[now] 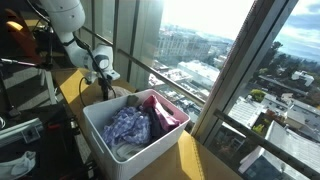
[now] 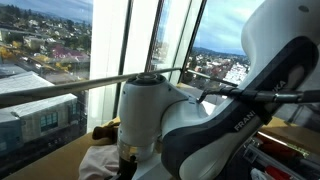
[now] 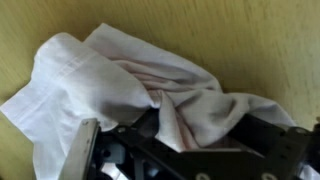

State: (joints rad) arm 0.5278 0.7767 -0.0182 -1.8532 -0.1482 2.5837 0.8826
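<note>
Leaning down over the wooden table (image 3: 250, 40), the arm (image 1: 72, 22) is hanging its jaws right over a white cloth (image 3: 120, 75) that is lying crumpled on the bare wood. In the wrist view the jaws are standing on either side of the cloth's bunched middle. One finger (image 3: 85, 150) is sitting by the left fold and the other is off to the right, with a ridge of fabric rising between them. From where I am standing I am able to tell that they are not yet pinching it, merely straddling it. The cloth is spreading up and to the left of the jaws, one corner trailing flat toward the left edge. In an exterior view the same cloth (image 2: 97, 162) is showing pale at the foot of the arm's big joint. A white bin (image 1: 100, 140) is sitting on the table just beside the wrist. It is holding a purple fabric (image 1: 128, 125) on its left and a pink fabric (image 1: 165, 110) on its right, the two slumping against each other. Tall windows (image 1: 190, 30) are running behind everything, with the city lying far below.
</note>
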